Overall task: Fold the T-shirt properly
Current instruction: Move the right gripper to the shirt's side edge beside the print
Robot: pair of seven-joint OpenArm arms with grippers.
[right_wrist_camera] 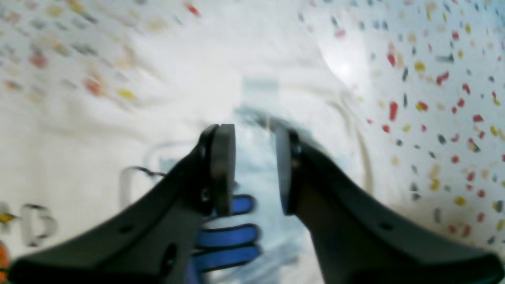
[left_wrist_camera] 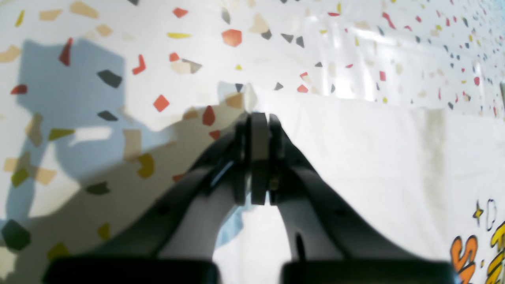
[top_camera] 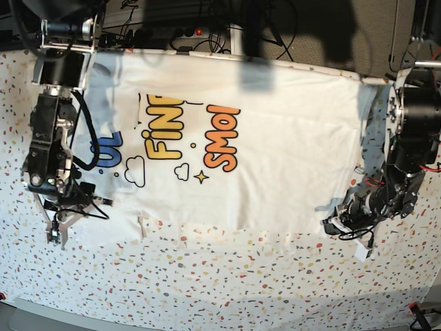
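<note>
Base view, T-shirt [top_camera: 275, 158]: lies spread print-up across the far half of the table cover [top_camera: 227, 283], long axis running side to side.
T-shirt print: orange and yellow lettering [top_camera: 220, 138] with a blue patch [top_camera: 110, 155] sits toward the camera-left half of the cloth.
T-shirt near edge: runs roughly straight across the middle of the table, slightly uneven, with small wrinkles at the camera-left end.
T-shirt far edge: reaches close to the back rim of the table, partly under shadow.
Right gripper [top_camera: 56, 231]: at camera-left, above the cloth near its near corner, pointing at the white cloth and blue print.
Right gripper state: in the right wrist view the fingers [right_wrist_camera: 223, 169] stand apart with a clear gap; nothing between them; white cloth and blue print [right_wrist_camera: 229, 232] lie blurred beneath.
Left gripper [top_camera: 355, 231]: at camera-right, low at the near corner of the cloth.
Left gripper state: in the left wrist view the pads [left_wrist_camera: 258, 157] are pressed together, tips at the cloth's corner [left_wrist_camera: 250, 96]; whether fabric is pinched cannot be told.
Cloth edge, left wrist view: straight border [left_wrist_camera: 355, 102] runs away to the right against the speckled cover.
Open room: broad bare strip of cover along the near side; narrower strips at both ends beside the arms.
Background: cables [top_camera: 207, 27] behind the table.
</note>
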